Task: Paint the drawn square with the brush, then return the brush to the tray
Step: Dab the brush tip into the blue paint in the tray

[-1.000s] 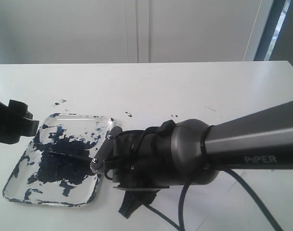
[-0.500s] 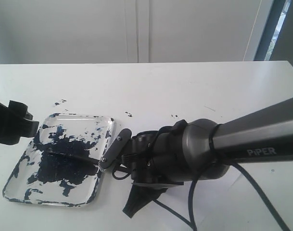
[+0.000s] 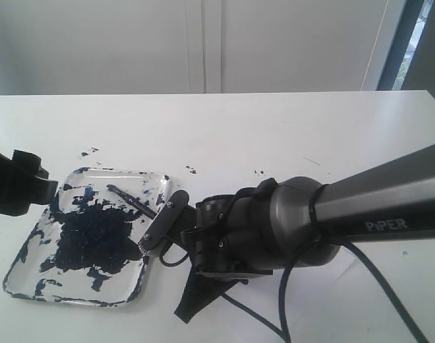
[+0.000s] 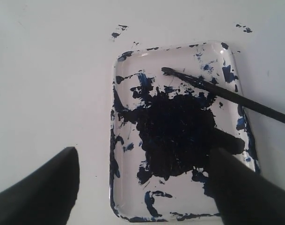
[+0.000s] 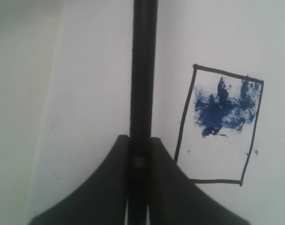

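Lower left in the exterior view, a shallow clear rectangular tray [image 3: 74,296] blotched with blue-black paint sits on the white table [image 3: 274,128]. A long thin black brush [image 3: 131,202] slants across the tray's upper right corner. Its tip is over the tray, and the right gripper [image 3: 154,230] has its fingers closed tight on the handle. At the left edge, the left gripper [image 3: 21,187] stands wide apart, empty. The right wrist view shows a thin black hand-drawn square [image 5: 220,124] beside the handle, partly daubed blue.
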`<state>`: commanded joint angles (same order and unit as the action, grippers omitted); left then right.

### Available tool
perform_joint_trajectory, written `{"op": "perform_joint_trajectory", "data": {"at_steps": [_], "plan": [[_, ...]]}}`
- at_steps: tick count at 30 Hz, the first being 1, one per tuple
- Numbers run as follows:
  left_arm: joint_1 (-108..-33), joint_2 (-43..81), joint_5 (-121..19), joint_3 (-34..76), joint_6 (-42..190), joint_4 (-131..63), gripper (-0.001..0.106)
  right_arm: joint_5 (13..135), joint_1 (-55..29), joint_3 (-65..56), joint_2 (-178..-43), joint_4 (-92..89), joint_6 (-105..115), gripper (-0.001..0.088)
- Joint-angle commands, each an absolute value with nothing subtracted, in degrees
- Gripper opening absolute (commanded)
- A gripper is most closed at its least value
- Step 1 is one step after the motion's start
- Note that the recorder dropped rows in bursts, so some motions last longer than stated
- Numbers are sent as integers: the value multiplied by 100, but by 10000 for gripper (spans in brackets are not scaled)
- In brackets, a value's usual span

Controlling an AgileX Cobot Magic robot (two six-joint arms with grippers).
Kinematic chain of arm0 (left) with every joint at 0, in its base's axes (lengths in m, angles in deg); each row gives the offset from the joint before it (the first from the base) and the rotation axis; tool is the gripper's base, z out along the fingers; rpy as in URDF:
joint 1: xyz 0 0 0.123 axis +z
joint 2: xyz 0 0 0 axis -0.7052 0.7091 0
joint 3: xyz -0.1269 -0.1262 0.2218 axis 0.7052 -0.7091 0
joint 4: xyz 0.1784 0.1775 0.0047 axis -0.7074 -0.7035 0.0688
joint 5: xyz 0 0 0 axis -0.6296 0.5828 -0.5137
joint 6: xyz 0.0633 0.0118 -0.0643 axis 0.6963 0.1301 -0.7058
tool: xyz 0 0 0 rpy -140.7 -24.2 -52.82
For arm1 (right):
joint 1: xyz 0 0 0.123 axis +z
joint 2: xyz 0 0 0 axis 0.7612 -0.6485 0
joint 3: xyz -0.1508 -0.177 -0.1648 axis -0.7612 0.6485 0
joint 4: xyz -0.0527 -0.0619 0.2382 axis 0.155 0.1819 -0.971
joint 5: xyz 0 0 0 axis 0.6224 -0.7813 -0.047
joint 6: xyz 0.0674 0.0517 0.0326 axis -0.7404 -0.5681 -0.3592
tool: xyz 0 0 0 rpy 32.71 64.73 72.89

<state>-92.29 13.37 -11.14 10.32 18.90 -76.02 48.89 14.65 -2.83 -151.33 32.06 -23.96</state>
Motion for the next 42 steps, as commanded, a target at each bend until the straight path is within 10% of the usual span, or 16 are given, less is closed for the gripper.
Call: {"op": "perform_joint_trajectory", "data": {"at_steps": [15, 42], "plan": [[-9229, 1337, -1136, 1032, 1890, -7477, 779, 1253, 2641, -1397, -14189, 2371, 772, 0], [-9229, 1337, -1062, 1032, 2341, -7000, 779, 1253, 2255, -1760, -15379, 3525, 242, 0]]}}
